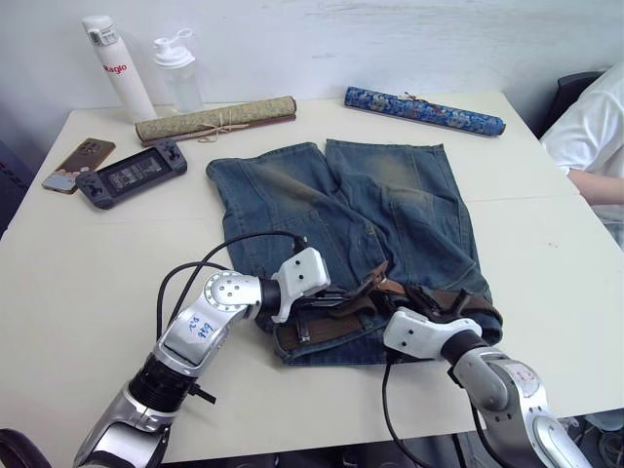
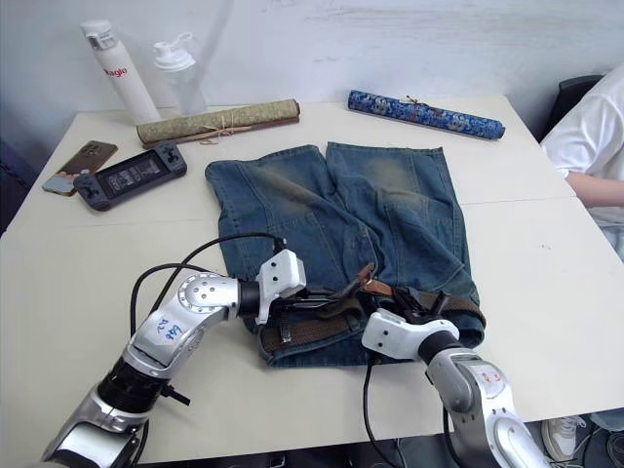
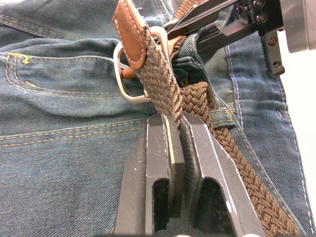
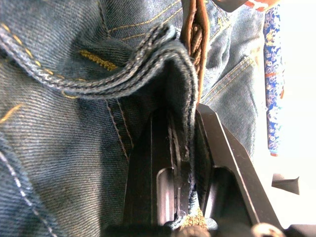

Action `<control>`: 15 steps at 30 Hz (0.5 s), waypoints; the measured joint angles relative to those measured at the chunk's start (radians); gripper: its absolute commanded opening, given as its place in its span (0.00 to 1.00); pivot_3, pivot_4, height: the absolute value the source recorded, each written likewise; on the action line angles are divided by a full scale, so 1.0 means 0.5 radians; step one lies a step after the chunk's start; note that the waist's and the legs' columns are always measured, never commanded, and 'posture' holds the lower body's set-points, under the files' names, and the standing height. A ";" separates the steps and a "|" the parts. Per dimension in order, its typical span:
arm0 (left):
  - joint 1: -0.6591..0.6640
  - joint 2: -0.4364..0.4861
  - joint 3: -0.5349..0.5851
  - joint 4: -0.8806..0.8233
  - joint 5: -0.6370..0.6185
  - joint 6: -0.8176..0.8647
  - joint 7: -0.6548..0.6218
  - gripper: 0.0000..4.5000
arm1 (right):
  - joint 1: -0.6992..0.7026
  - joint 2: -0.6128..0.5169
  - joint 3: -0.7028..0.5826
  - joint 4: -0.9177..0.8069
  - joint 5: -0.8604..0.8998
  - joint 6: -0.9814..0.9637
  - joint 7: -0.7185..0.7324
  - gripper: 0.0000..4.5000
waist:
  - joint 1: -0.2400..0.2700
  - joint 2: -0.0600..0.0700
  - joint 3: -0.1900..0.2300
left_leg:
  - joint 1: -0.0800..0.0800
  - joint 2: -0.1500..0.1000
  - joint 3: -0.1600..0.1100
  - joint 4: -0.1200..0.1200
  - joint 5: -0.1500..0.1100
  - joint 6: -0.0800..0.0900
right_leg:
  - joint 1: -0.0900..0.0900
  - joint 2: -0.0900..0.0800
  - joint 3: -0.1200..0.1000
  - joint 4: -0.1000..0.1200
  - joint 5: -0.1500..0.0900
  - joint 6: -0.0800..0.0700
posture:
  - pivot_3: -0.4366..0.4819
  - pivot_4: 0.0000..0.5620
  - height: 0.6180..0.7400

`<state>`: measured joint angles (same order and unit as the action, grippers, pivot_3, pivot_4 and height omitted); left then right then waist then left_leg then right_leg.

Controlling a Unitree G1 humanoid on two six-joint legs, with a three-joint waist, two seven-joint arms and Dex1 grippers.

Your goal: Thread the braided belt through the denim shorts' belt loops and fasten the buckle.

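Left gripper (image 3: 174, 123) pinched tight on the belt (image 3: 163, 94), just short of the buckle (image 3: 129, 79), which sits right past its fingertips. Right gripper (image 4: 183, 123) clamped on a fold of the shorts (image 1: 390, 195) waistband; belt's leather end just beyond its fingertips.

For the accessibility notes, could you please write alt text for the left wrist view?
The left claw is shut on the braided belt, whose strap passes through the silver buckle with the tan leather tip pointing away. Beneath lie the denim shorts, with yellow stitching and a belt loop beside the strap; the right claw reaches in from the far side.
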<state>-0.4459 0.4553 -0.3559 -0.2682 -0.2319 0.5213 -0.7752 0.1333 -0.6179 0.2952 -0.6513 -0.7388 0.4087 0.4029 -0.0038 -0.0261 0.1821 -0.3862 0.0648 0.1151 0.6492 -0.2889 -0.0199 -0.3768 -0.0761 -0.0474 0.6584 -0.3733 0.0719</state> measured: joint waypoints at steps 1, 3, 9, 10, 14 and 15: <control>-0.004 0.000 -0.002 0.013 0.004 -0.004 -0.015 0.00 | -0.008 0.000 0.002 0.017 -0.026 -0.020 0.001 0.00 | -0.001 0.000 0.000 | 0.000 0.000 0.000 0.000 0.000 0.000 | 0.000 0.000 0.000 0.001 0.000 0.000 | 0.48 0.27 0.97; -0.007 0.001 -0.007 0.016 0.011 -0.007 -0.031 0.00 | -0.023 0.001 0.006 0.029 -0.048 -0.032 0.007 0.00 | 0.000 0.000 0.000 | 0.000 0.000 0.000 0.000 0.000 0.000 | 0.000 0.000 0.000 0.001 0.000 0.000 | 0.48 0.27 0.97; -0.016 -0.002 -0.014 0.021 0.018 -0.012 -0.056 0.00 | 0.013 -0.060 0.021 0.065 -0.238 -0.136 0.016 0.00 | 0.001 0.000 0.000 | 0.000 0.000 0.000 0.001 0.000 0.000 | 0.000 0.000 0.000 0.001 0.000 0.000 | 0.48 0.27 0.97; -0.016 -0.002 -0.014 0.021 0.018 -0.010 -0.059 0.00 | 0.012 -0.100 0.023 0.072 -0.271 -0.172 0.038 0.00 | 0.001 0.000 0.000 | 0.000 0.000 0.001 0.002 0.000 0.000 | 0.000 0.001 0.000 0.001 0.000 0.000 | 0.48 0.27 0.97; -0.016 -0.002 -0.014 0.021 0.018 0.000 -0.072 0.00 | 0.008 -0.164 0.014 0.083 -0.353 -0.267 0.092 0.00 | 0.003 0.000 0.000 | 0.001 0.000 0.000 0.002 0.000 0.000 | 0.001 0.002 0.000 0.002 0.000 0.000 | 0.48 0.27 0.97; -0.017 -0.002 -0.014 0.021 0.018 0.002 -0.074 0.00 | 0.010 -0.167 0.008 0.086 -0.370 -0.287 0.103 0.00 | 0.003 0.000 0.000 | 0.001 0.000 0.000 0.002 0.000 0.000 | 0.001 0.002 0.000 0.002 0.000 0.000 | 0.48 0.27 0.97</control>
<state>-0.4542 0.4545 -0.3630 -0.2577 -0.2229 0.5223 -0.8121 0.1381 -0.7014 0.2990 -0.6085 -0.9237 0.2654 0.4542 -0.0024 -0.0263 0.1820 -0.3858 0.0648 0.1153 0.6503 -0.2888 -0.0200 -0.3764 -0.0751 -0.0472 0.6592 -0.3733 0.0720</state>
